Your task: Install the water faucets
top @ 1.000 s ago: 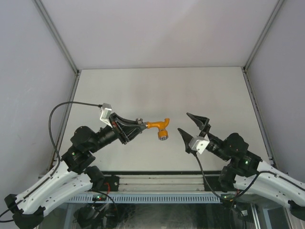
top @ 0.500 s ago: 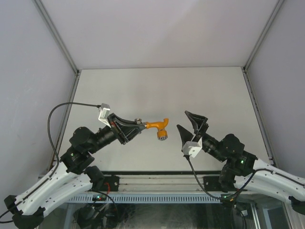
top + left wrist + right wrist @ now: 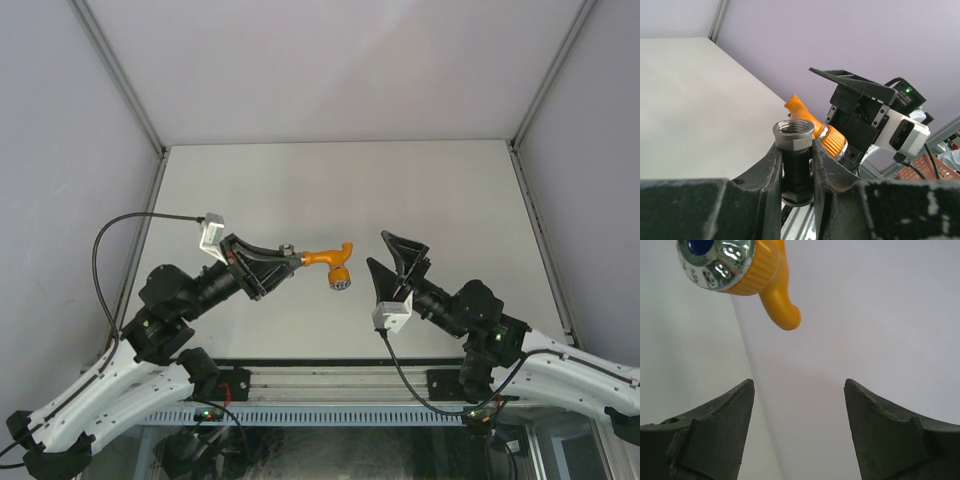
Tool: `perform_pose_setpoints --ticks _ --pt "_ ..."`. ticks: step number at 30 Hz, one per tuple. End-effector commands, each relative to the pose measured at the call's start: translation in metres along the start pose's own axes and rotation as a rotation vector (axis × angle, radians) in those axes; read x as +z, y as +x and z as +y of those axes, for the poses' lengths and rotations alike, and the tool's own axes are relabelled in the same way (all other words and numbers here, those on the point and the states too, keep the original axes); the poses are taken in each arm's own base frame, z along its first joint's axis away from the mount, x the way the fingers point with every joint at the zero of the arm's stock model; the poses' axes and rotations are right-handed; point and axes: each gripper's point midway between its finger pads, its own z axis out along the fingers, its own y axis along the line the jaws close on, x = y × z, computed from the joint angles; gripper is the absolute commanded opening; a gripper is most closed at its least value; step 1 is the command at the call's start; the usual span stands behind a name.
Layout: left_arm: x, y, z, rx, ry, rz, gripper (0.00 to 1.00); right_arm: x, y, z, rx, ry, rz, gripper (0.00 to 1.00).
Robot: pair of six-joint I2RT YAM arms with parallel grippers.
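The orange tap (image 3: 328,259) hangs level in mid-air, with a short curved spout and a chrome-capped knob (image 3: 715,262). A grey threaded fitting (image 3: 793,135) sits at its rear end.

Top left of the right wrist view: the tap (image 3: 756,275) is cut off by the frame's upper edge, with only its knob and spout showing. Left wrist view, centre: the lower half of the fitting (image 3: 793,134) is sunk between the jaws of the left end effector (image 3: 796,152), and the fitting hides where it meets the tap. From overhead, that junction is small but can be made out.
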Motion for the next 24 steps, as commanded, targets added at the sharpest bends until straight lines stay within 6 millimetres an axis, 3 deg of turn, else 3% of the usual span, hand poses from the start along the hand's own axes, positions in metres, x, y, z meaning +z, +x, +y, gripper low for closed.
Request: perform_pose_setpoints --ticks 1,18,24 --pt "-0.002 -0.0429 -0.0318 -0.002 0.075 -0.11 0.0 0.0034 -0.0108 -0.012 -0.051 0.039 -0.042 0.72" --pt "0.0027 -0.0425 -0.0317 -0.02 0.071 -0.096 0.0 0.0042 -0.0157 -0.01 -0.07 0.024 -0.069 0.73" --pt "0.0061 -0.0457 -0.036 -0.062 0.077 -0.09 0.0 -0.0038 -0.0196 -0.015 -0.108 0.039 -0.103 0.74"
